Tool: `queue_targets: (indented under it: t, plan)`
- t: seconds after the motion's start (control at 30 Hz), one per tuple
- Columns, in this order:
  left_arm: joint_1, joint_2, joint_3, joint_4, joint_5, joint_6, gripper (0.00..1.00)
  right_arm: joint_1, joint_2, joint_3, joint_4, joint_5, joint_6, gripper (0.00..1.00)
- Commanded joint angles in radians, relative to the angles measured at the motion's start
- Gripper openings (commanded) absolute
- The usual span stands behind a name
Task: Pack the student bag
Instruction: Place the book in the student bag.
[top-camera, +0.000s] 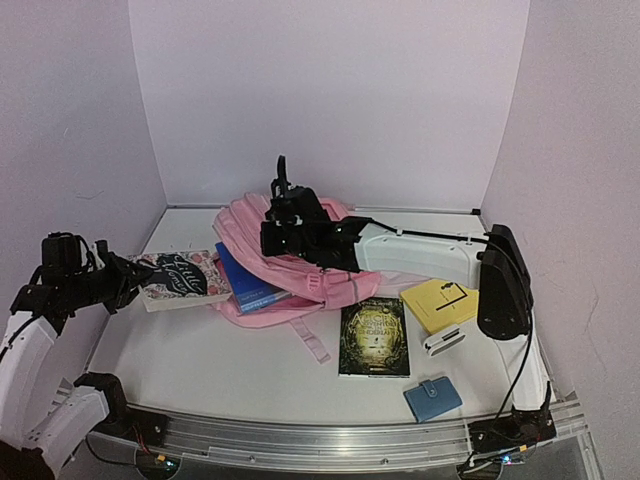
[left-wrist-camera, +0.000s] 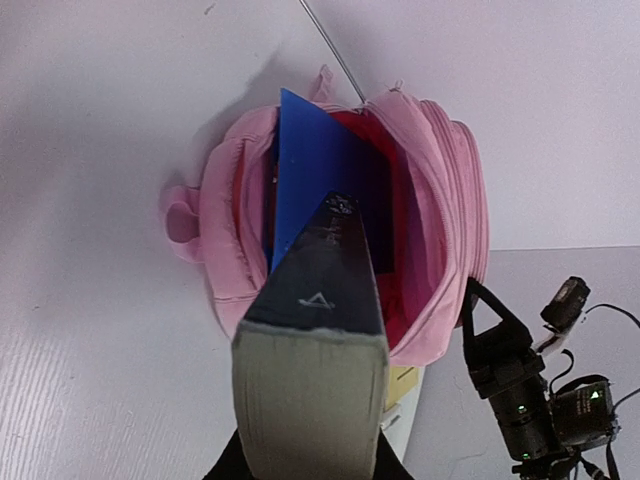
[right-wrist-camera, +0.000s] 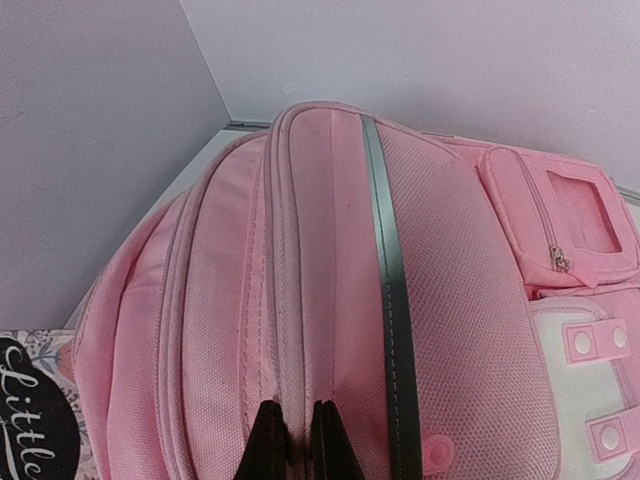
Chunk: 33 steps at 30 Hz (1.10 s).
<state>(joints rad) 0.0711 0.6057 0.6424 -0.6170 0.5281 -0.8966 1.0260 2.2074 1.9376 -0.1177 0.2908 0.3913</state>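
The student bag (top-camera: 300, 268) is a pink backpack lying mid-table with its mouth open to the left. A blue book (top-camera: 246, 281) sticks halfway out of the mouth; the left wrist view shows it (left-wrist-camera: 318, 180) against the red lining. My left gripper (top-camera: 128, 281) is shut on a floral-covered book (top-camera: 180, 276), held level left of the bag; its page edge (left-wrist-camera: 310, 400) shows in the lower middle of the left wrist view. My right gripper (top-camera: 281, 236) is shut on a fold of the bag's top seam (right-wrist-camera: 300, 400), its fingertips (right-wrist-camera: 268, 440) pinching pink fabric.
A dark green book (top-camera: 373, 336), a yellow notebook (top-camera: 438, 302), a white case (top-camera: 445, 340) and a blue wallet (top-camera: 432, 398) lie right of the bag. The right arm (top-camera: 430, 255) stretches across the back right. Walls close in on three sides.
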Motion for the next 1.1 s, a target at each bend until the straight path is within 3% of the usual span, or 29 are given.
queue_targets:
  t: [0.0, 0.3, 0.43, 0.77, 0.87, 1.07]
  plan:
    - [0.0, 0.061, 0.016, 0.268, 0.157, -0.056, 0.0, 0.013, -0.14, -0.034, 0.129, -0.072, 0.086, 0.0]
    - [-0.003, 0.277, -0.042, 0.562, 0.241, -0.118, 0.0, 0.015, -0.183, -0.088, 0.19, -0.132, 0.14, 0.0]
    - [-0.043, 0.361, -0.043, 0.669, 0.212, -0.125, 0.0, 0.015, -0.184, -0.094, 0.207, -0.154, 0.152, 0.0]
    - [-0.312, 0.686, 0.016, 1.013, 0.012, -0.152, 0.0, 0.026, -0.148, -0.091, 0.228, -0.19, 0.165, 0.0]
    - [-0.39, 0.822, 0.087, 1.073, -0.064, -0.114, 0.0, 0.029, -0.14, -0.09, 0.234, -0.194, 0.169, 0.0]
    - [-0.488, 1.073, 0.298, 1.112, -0.085, -0.038, 0.03, 0.031, -0.129, -0.103, 0.236, -0.196, 0.176, 0.0]
